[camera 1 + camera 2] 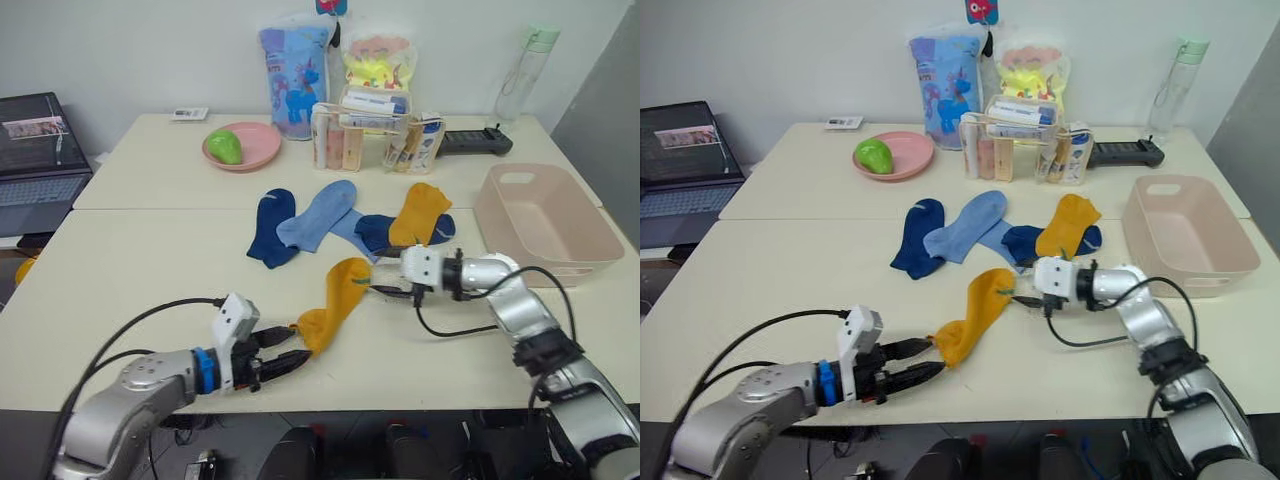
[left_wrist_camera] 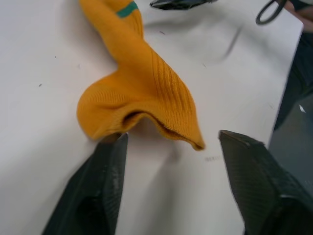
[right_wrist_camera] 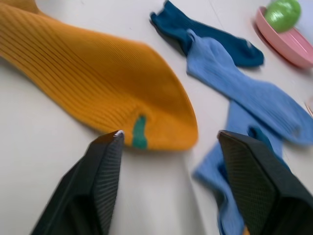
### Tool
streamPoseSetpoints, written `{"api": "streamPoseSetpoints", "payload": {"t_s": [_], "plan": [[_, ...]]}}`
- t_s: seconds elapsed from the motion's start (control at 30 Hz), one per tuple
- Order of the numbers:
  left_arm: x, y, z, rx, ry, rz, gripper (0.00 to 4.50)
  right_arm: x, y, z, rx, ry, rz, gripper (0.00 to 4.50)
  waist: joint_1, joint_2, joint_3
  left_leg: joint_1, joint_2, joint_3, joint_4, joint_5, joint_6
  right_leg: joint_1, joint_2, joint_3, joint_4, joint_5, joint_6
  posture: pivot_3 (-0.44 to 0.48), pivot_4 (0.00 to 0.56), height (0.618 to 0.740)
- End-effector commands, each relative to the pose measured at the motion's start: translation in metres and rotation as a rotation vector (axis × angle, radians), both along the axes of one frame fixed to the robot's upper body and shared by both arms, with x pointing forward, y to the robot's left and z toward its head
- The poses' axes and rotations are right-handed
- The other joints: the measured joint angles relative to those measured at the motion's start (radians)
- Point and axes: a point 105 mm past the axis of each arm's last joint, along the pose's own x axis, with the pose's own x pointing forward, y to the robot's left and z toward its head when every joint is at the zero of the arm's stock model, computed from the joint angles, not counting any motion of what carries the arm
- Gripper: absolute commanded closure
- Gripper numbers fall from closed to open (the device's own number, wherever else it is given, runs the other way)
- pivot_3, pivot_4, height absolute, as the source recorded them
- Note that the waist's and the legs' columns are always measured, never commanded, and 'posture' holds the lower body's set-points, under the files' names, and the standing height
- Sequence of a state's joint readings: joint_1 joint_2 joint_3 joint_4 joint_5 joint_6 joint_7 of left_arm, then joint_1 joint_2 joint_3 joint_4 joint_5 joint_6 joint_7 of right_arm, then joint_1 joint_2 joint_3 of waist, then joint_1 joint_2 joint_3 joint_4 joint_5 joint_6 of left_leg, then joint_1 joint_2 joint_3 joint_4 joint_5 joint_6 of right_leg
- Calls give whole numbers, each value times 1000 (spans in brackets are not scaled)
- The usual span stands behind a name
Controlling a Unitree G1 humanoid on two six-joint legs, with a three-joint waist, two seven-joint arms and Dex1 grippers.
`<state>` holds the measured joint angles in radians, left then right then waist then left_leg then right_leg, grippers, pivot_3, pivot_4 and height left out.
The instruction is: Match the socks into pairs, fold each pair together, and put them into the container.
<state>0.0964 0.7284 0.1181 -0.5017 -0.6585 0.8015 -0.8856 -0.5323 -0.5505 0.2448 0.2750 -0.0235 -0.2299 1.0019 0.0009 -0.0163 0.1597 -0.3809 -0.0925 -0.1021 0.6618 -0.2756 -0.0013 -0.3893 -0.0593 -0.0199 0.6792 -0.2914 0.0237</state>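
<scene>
Left gripper [image 1: 283, 352] lay low on the cream tabletop [image 1: 130, 270] with its black, finely textured fingers spread apart, released, the ribbed cuff of a mustard sock [image 1: 333, 300] sitting between the tips; in the left wrist view that cuff [image 2: 146, 105] stood as a soft raised fold with an open mouth. Right gripper [image 1: 387, 283] was also unclenched, fingers splayed at the toe end of the same sock, beside its small green mark [image 3: 140, 132]. This sock ran as a limp knit band between the two grippers. At 12 o'clock from it lay the loose pile: one navy sock [image 1: 271, 227] at the pile's 9 o'clock edge, a light blue sock [image 1: 320, 214] overlapping it, a second light blue sock [image 1: 352, 232] partly under that, a second navy sock [image 1: 378, 231], and the other mustard sock [image 1: 419, 214] draped across it. Pale pink basin [image 1: 545, 225], smooth plastic with rounded corners and a handle slot, sat at 3 o'clock of the pile, holding no socks.
</scene>
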Motion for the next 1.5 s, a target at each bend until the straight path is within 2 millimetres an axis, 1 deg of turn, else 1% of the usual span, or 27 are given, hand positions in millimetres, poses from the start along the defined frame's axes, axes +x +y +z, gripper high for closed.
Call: {"api": "streamPoseSetpoints", "payload": {"t_s": [0.03, 0.07, 0.13, 0.2, 0.23, 0.3, 0.37, 0.47, 0.57, 0.63, 0.7, 0.73, 0.8, 0.97, 1.07, 1.17, 1.27, 1.3, 1.4, 1.47, 1.5], "plan": [[17, 19, 22, -29, -22, -15, 313, -15, 3, 25, 62, -37, 20, 1297, -1, 1, 1, 0, 0, 0, 0, -1, 1, 0, 0, 0, 1, 0, 0, 0, 150, 740], [26, 24, 24, -22, -39, -3, 313, -20, 5, 25, 63, -19, 27, 1297, -1, 1, 1, 0, 0, 0, 0, -1, 2, 0, 0, 0, 1, 0, 0, 0, 150, 740], [50, 27, 28, -11, -103, 21, 313, -32, 11, 21, 61, 33, 57, 1297, -1, 2, 1, 0, 0, 0, 0, -1, 2, 0, 0, 0, 1, 0, 0, 0, 150, 740], [77, 19, 32, -14, -172, 33, 313, -43, 20, 14, 58, 93, 84, 1297, -1, 2, 1, 0, 0, -1, 0, -1, 1, 0, 1, 0, 0, 0, 0, 0, 150, 740], [86, 14, 33, -16, -189, 33, 313, -45, 22, 12, 57, 110, 88, 1297, 1, 1, 1, 0, 0, 0, 0, 0, 0, 0, 0, 0, 0, 0, 0, 0, 150, 740], [111, -7, 33, -19, -240, 17, 313, -47, 25, 3, 19, 120, 93, 1297, 3, 1, 1, 0, 0, 0, 1, 0, 0, 0, 0, 0, 0, 0, 0, 0, 150, 740], [126, -33, 36, -48, -265, -24, 313, -46, 25, -4, -7, 118, 90, 1297, 7, 0, 1, -1, -1, 0, 1, 1, -1, 0, 0, 0, 0, 1, 1, 0, 150, 740], [136, -66, 35, -70, -268, -84, 313, -46, 21, -4, 3, 130, 65, 1297, 6, -1, 2, -2, -1, 0, 2, 1, -1, 0, 0, 0, -1, 1, 1, 0, 150, 740], [142, -80, 29, -64, -255, -114, 313, -48, 16, -3, -5, 130, 54, 1297, -4, -1, 2, -2, -1, 0, 1, 1, -1, -1, 0, 0, -1, 1, 1, 0, 150, 740], [151, -79, 18, -14, -244, -99, 313, -50, 14, 1, 2, 126, 46, 1297, -9, -1, 2, -1, 0, 0, 1, 1, -1, -1, 1, 1, 0, 1, 1, 0, 150, 740], [153, -76, 6, 52, -239, -115, 313, -52, 14, 6, 9, 116, 42, 1297, -11, -1, 2, -1, 0, 0, 1, 1, -1, -1, 2, 1, 1, 1, 1, 0, 150, 740], [153, -75, 2, 74, -242, -130, 481, -53, 15, 10, 21, 110, 39, 1297, -11, -1, 2, -1, 0, 0, 1, 1, -1, -1, 2, 1, 1, 1, 1, 0, 150, 740], [152, -76, 2, 58, -238, -142, 911, -54, 16, 16, 41, 104, 32, 1297, -9, -1, 2, -1, 0, 0, 1, 1, -1, -1, 2, 1, 1, 1, 1, 0, 150, 740], [148, -76, 6, 18, -244, -170, 2556, -55, 17, 20, 52, 99, 17, 1297, -3, -2, 3, -2, 0, -1, 2, 1, -1, -1, 1, 1, 0, 1, 1, 0, 150, 740], [145, -72, 8, 2, -249, -177, 3489, -54, 16, 18, 36, 95, 16, 1297, -3, -2, 3, -2, 0, -1, 2, 1, -1, -1, 1, 1, 0, 1, 1, 0, 150, 740], [144, -66, 12, -11, -255, -158, 4457, -51, 16, 21, 51, 95, 13, 1297, -3, -2, 3, -2, 0, -1, 2, 1, -1, -2, 1, 1, 0, 1, 1, 0, 150, 740], [151, -59, 20, -26, -293, -91, 4457, -49, 15, 20, 47, 94, 9, 1297, -3, -2, 3, -2, 0, -1, 2, 1, -1, -2, 1, 1, 1, 1, 1, 0, 150, 740], [161, -53, 27, -37, -325, -7, 4457, -48, 15, 20, 46, 94, 8, 1297, -3, -2, 3, -2, 0, -1, 2, 1, -1, -2, 1, 1, 1, 1, 1, 0, 150, 740], [184, -36, 43, -75, -382, 190, 4457, -47, 17, 20, 47, 92, 11, 1297, -2, -2, 3, -2, 0, -1, 2, 1, -1, -2, 1, 1, 1, 1, 1, 0, 150, 740], [194, -24, 50, -122, -377, 305, 4457, -46, 20, 19, 53, 94, 17, 1297, -2, -2, 3, -2, 0, -1, 2, 1, -1, -2, 1, 1, 1, 1, 1, 0, 150, 740], [194, -22, 51, -132, -377, 326, 4457, -46, 22, 18, 55, 98, 22, 1297, -3, -2, 3, -2, 0, -1, 2, 1, -1, -2, 1, 1, 1, 1, 1, 0, 150, 740]]}}
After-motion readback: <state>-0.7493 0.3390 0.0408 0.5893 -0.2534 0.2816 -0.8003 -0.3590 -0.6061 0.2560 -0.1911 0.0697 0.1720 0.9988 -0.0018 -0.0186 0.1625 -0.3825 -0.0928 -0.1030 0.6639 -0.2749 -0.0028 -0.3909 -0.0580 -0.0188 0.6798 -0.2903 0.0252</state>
